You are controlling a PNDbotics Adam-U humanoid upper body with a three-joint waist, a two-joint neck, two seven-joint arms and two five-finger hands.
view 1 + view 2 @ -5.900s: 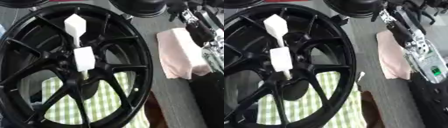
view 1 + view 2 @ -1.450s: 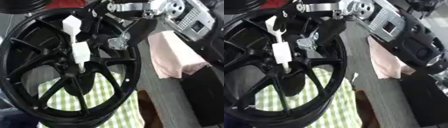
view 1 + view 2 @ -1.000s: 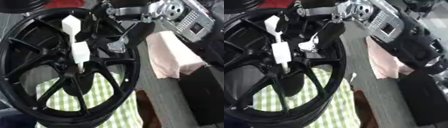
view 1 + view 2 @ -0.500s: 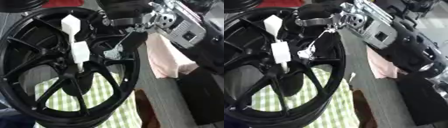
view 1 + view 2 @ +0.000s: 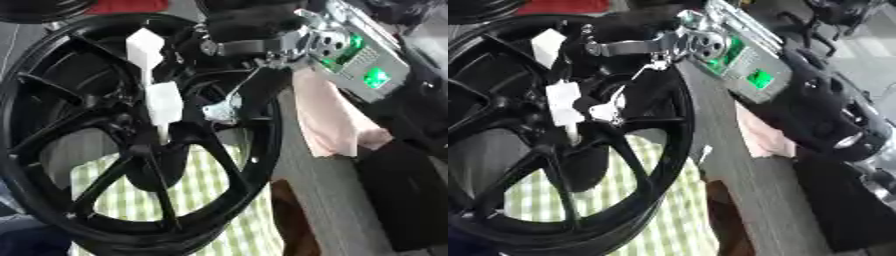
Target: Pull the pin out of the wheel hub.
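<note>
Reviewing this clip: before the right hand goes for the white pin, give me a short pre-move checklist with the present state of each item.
1. White pin seated in the hub of the black wheel: ok, it stands upright at the centre.
2. Pin free of obstruction: not ok, the right hand's fingertips cover part of it.
3. Right hand near the pin: ok, it hangs over the spokes just right of it.
4. Right hand gripping the pin: not ok, no contact visible.
5. Finger posture: ok, spread open.
6. Left hand: cannot tell, not in view.

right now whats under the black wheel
A green-checked cloth shows through the wheel spokes, lying on the grey table. Its extent beneath the rim is hidden.
</note>
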